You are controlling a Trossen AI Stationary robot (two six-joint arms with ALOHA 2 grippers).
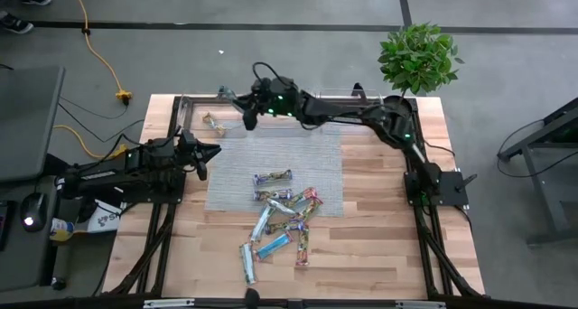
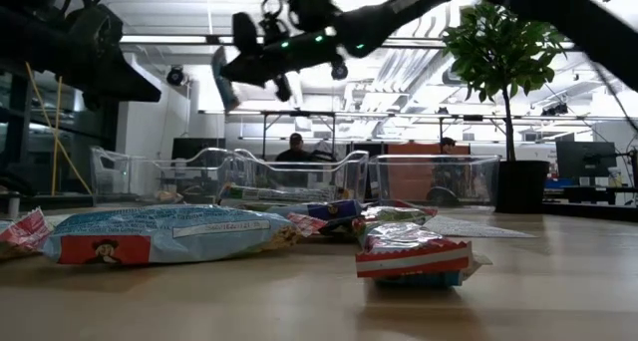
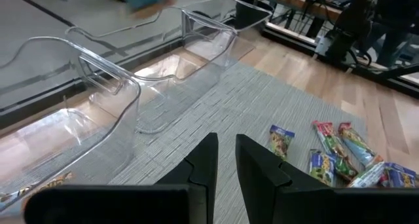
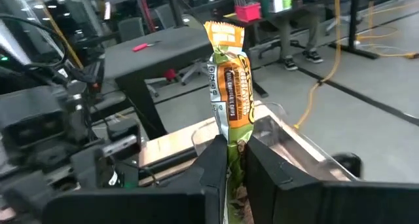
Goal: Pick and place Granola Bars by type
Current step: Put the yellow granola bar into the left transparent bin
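bright, even overhead light; ceiling strips glare in the low view, nearest wrapper softly blurred.

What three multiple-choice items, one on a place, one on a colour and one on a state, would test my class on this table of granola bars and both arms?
1. Where is the right tool?
A. over the clear bins at the far edge
B. over the plant
C. low over the heap of bars

2. What colour is the bar it holds?
A. blue
B. pink
C. yellow-brown and green

3. How is the left tool?
A. shut on a bar
B. holding nothing, near the mat
C. inside a bin

Key: 1 A, the high view shows it there. 2 C, the right wrist view shows it. 3 B, the left wrist view shows nothing between its fingers.
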